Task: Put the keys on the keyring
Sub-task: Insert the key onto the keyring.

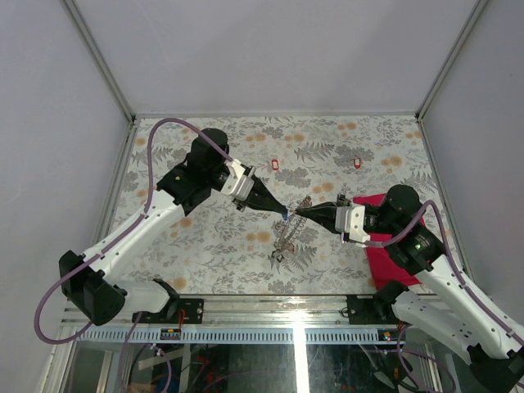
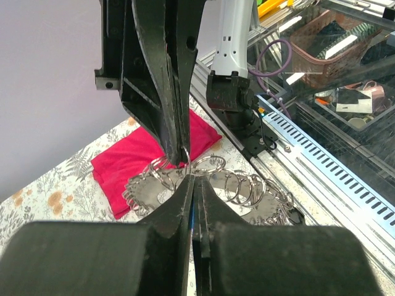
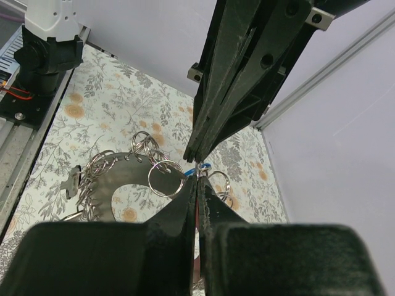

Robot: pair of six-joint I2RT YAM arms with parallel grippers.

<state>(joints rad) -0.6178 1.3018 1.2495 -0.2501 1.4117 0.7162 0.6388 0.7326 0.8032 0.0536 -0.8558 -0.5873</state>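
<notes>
Floral tabletop (image 1: 214, 247): keyring (image 1: 285, 237) apparently dangling beneath right hand (image 1: 297, 212).

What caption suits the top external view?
Left gripper, shut on a blue key, meets the shut right gripper tip to tip at the keyring.

On my feed both arms wear white shells between black joint housings. A purple cable (image 1: 174, 123) loops along the left arm (image 1: 139, 231), another along the right arm (image 1: 449, 285). The left pincer (image 1: 282, 212) and right pincer (image 1: 298, 214) are black, long and tapered, with round screw holes along them.
</notes>
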